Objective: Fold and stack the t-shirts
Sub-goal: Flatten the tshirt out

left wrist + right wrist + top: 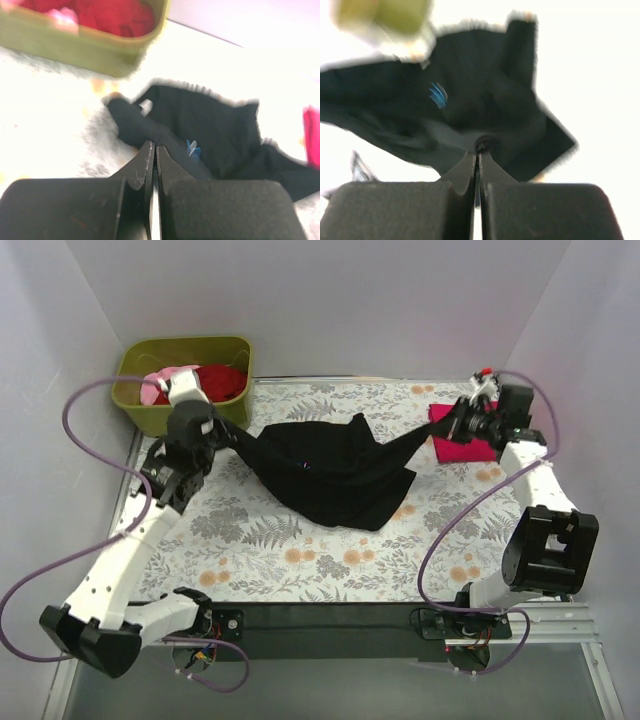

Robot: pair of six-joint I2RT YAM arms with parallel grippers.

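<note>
Left gripper (226, 433) and right gripper (456, 426), each clamped on the black t-shirt (330, 472), hold it taut between the far corners, seemingly to flatten it.

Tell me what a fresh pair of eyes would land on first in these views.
The black t-shirt dominates, pulled out across the middle of the floral cloth between the left gripper and the right gripper, both pinched shut on its fabric. Next come the olive-green tub in the far left corner, holding a dark red shirt and a pale pink shirt, and the magenta-pink shirt lying at the far right.
</note>
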